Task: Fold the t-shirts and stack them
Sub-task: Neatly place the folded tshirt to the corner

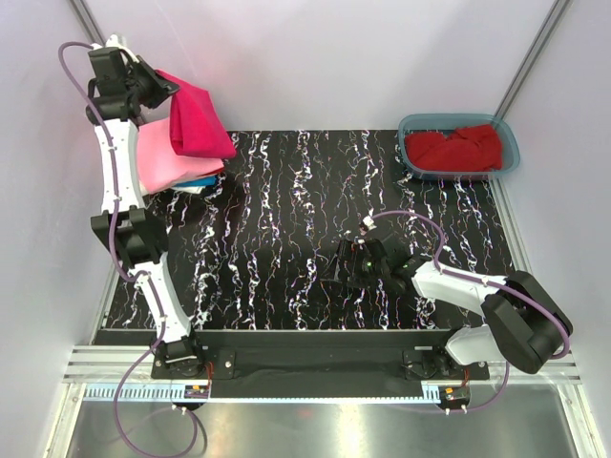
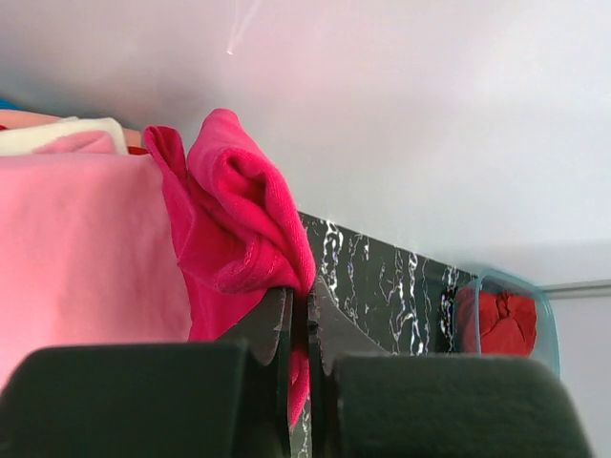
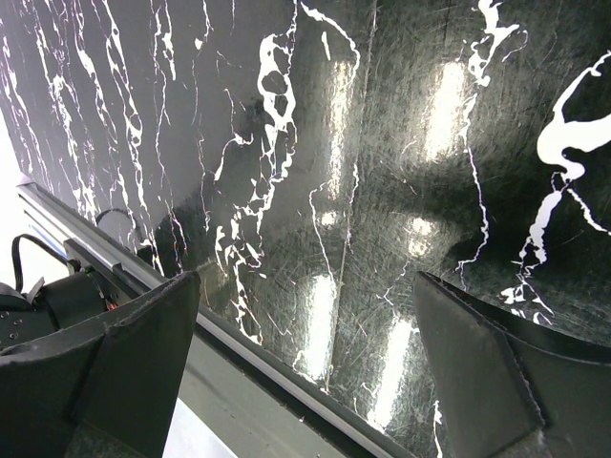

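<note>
At the upper left of the frame, the bright pinkish-red t-shirt is clamped by the left gripper, just beside the light pink t-shirt; the right gripper is held spread wide, lower centre-right

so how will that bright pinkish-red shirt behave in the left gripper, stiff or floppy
Probably floppy: the bright pinkish-red shirt droops in soft folds from the left gripper. Likely light, since a thin pinch of bunched cloth carries it. It may slump or unfold when set on the light pink shirt, being held at one spot only.
</note>
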